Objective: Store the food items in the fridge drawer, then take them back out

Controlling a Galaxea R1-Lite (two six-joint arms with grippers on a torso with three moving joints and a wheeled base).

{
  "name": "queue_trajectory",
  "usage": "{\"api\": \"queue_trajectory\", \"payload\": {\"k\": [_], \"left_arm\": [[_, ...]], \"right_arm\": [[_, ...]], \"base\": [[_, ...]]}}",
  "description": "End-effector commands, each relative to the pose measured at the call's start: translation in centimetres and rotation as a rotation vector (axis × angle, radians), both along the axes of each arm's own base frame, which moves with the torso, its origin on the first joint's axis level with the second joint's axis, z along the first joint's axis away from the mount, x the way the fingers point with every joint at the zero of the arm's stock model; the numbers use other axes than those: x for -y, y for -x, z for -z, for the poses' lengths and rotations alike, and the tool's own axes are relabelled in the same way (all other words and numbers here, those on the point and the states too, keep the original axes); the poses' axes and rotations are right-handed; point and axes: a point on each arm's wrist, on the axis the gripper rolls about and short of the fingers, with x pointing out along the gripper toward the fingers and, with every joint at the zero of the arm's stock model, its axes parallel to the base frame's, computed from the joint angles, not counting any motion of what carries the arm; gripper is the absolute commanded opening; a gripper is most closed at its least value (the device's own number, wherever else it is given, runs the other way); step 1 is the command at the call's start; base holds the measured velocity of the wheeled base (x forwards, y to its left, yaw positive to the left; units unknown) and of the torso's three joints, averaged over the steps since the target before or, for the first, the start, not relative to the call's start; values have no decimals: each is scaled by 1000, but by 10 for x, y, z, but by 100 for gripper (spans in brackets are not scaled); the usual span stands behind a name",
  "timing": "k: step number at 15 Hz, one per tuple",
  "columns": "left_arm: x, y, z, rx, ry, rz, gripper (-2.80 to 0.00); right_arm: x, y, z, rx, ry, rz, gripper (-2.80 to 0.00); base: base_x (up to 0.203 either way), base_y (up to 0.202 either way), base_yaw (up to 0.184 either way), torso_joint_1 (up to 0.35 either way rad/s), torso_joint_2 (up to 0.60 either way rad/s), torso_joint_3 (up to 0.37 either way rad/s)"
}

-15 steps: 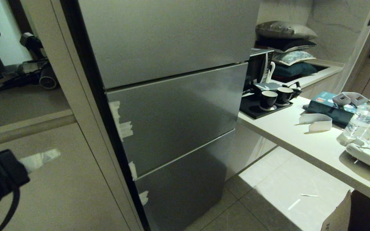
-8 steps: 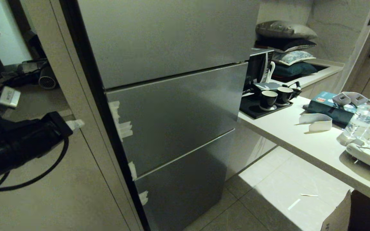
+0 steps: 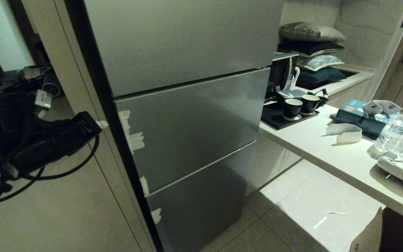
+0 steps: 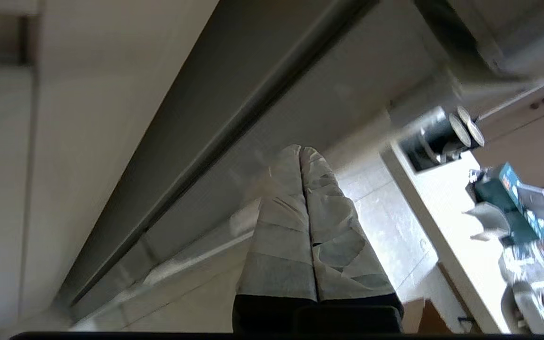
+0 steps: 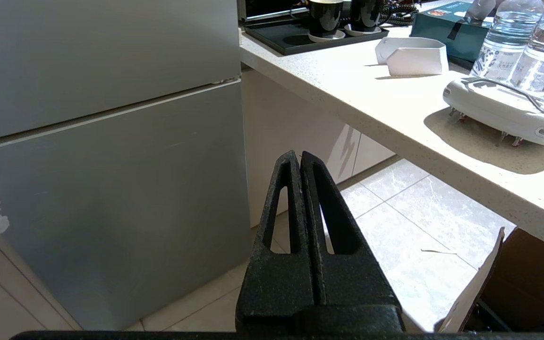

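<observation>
The fridge drawer (image 3: 191, 129) shows only its closed grey front, between the panel above and the one below; no food is in sight. The left claw (image 3: 100, 124), taped fingers pressed together, reaches level to the fridge's dark left edge beside that front. The right claw (image 5: 300, 158), also together, hangs low before the bottom panel, open floor (image 3: 292, 210) between fridge and tabletop (image 3: 327, 154).

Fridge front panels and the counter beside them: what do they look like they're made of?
The fridge panels look like brushed or matte grey metal, possibly coated: they carry a soft, even sheen without sharp reflections. The counter looks like pale speckled stone or composite, with a fine-flecked surface and a thick square edge.
</observation>
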Motion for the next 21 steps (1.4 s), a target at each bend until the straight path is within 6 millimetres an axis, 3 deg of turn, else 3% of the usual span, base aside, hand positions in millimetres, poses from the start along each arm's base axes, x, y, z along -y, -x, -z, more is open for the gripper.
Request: {"api": "queue_trajectory", "payload": {"k": [1,7,21], "left_arm": [[2,-20,9,-6,2,-19,-280],[12,-40,12,19,2,-2,-280],[28,-41,14,13,8,43,-280]], "right_arm": [[0,-2,8,-30,0,-2,-280],[0,-2,8,-30,0,0,-280],[0,-2,8,-30,0,0,-280]], "base": [[0,0,0,0,0,0],[0,0,0,0,0,0],[0,0,0,0,0,0]]}}
